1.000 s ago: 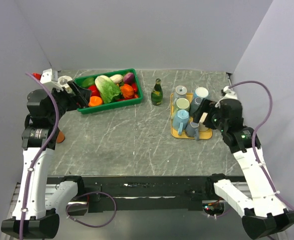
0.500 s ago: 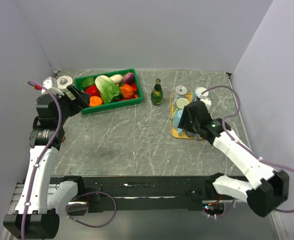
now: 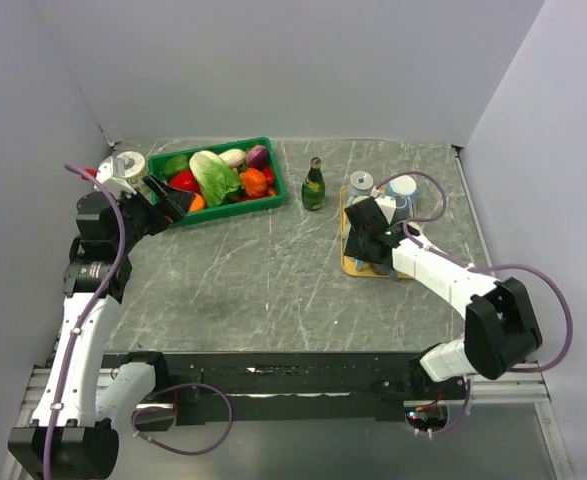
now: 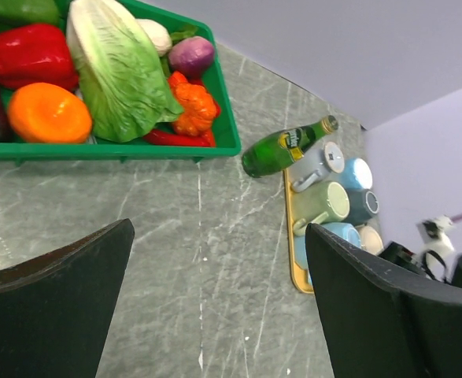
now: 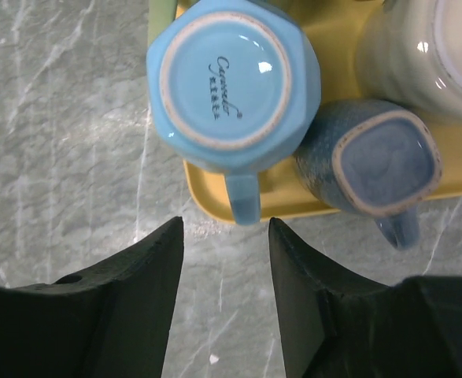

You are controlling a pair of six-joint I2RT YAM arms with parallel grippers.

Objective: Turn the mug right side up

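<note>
My right gripper hung open, holding nothing. The mug sat upside down at upper centre, just beyond my jaws, handle pointing down-frame toward their gap.

Bright, even light, soft faint shadows, focus sharp throughout

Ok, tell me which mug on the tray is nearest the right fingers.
The light blue mug, round base up, handle pointing at the gap between the fingers; the darker square-based mug sits aside.
</note>
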